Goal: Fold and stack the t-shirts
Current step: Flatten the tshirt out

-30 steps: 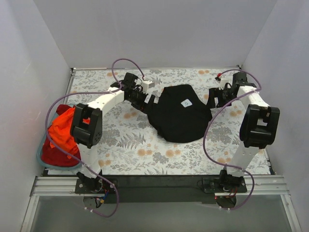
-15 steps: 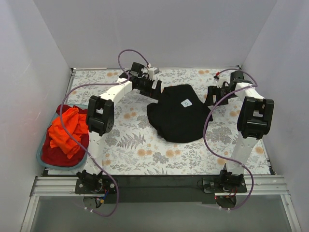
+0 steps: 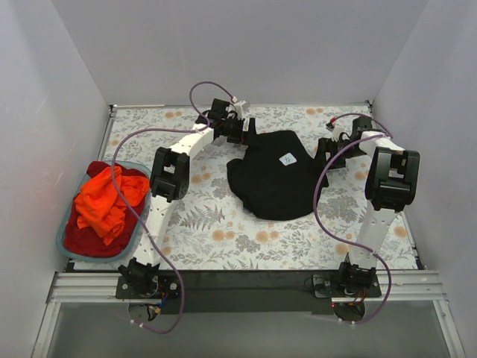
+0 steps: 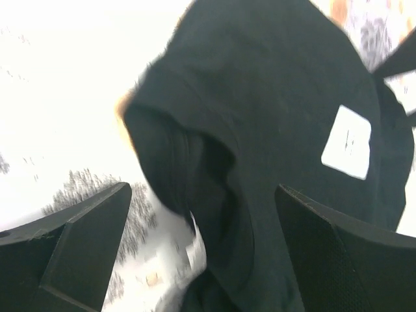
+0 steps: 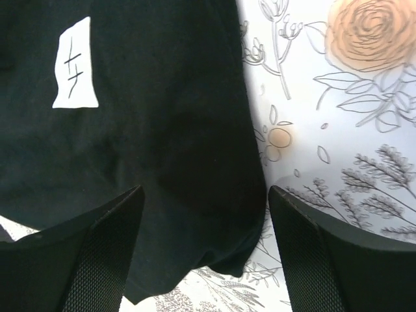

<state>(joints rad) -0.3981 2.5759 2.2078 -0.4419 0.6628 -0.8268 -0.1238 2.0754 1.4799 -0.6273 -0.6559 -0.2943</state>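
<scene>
A black t-shirt (image 3: 274, 175) with a white label lies crumpled in the middle of the floral tablecloth (image 3: 223, 231). My left gripper (image 3: 248, 133) is open just over its far left edge; in the left wrist view the black cloth (image 4: 273, 117) lies between and beyond the fingers (image 4: 84, 247). My right gripper (image 3: 322, 152) is open at the shirt's right edge, and in the right wrist view the black cloth (image 5: 162, 130) lies between the fingers (image 5: 84, 260). Orange-red t-shirts (image 3: 104, 201) are heaped in the teal basket (image 3: 65, 240) at the left.
White walls close in the table on the left, back and right. Purple cables loop over both arms. The black table edge and arm bases run along the front.
My left arm has swung right and toward the back, away from the basket, to the black shirt's far left edge. The orange-red heap now shows in full. The right gripper edged closer to the shirt.
</scene>
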